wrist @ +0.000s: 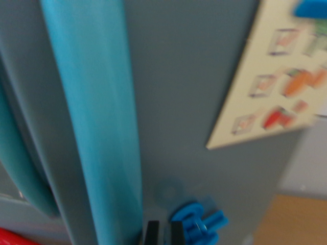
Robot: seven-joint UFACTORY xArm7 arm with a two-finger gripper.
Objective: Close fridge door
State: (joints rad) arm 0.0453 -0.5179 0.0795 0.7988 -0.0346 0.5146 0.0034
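The grey fridge door fills most of the wrist view, very close and blurred. A tall turquoise handle runs down it on the wrist view's left. A second turquoise handle shows at the far left edge beside a dark gap. My gripper is at the bottom edge; its black fingers stand close together against the door, just right of the handle's foot, with nothing visible between them. A blue plastic part sits just right of the fingers.
A cream card with small food pictures is stuck on the door at upper right, under a blue magnet. A wooden surface shows at lower right. Something red peeks in at the bottom left corner.
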